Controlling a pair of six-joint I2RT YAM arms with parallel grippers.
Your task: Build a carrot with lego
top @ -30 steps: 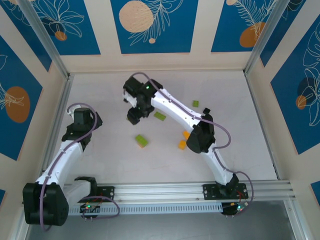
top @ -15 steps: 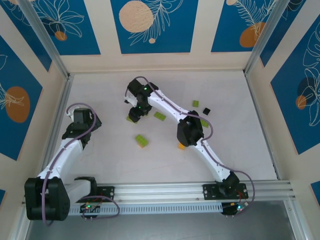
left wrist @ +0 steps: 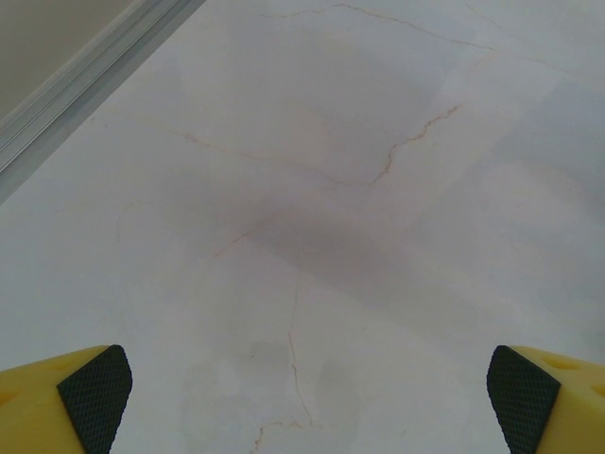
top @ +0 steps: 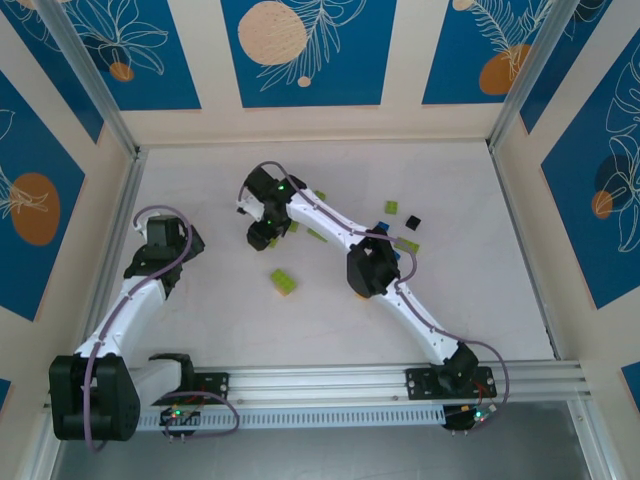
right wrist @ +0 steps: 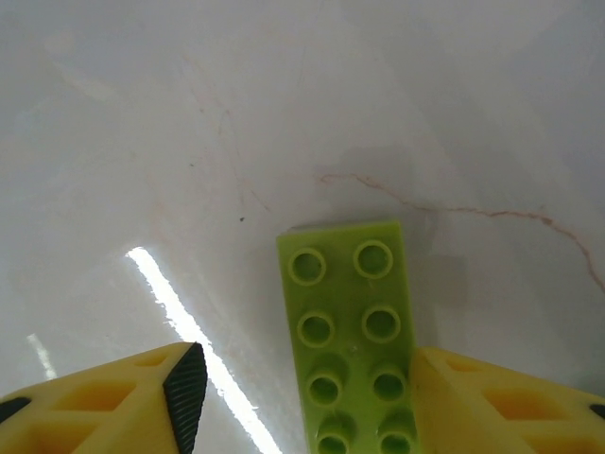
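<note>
Jaws astride lime brick (right wrist: pixel 354 331), perhaps touching, end cropped

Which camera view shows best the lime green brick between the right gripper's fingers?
The right wrist view: the lime green brick lies close, studs up. In the top external view the right gripper largely covers it; the left wrist camera faces tabletop.
</note>
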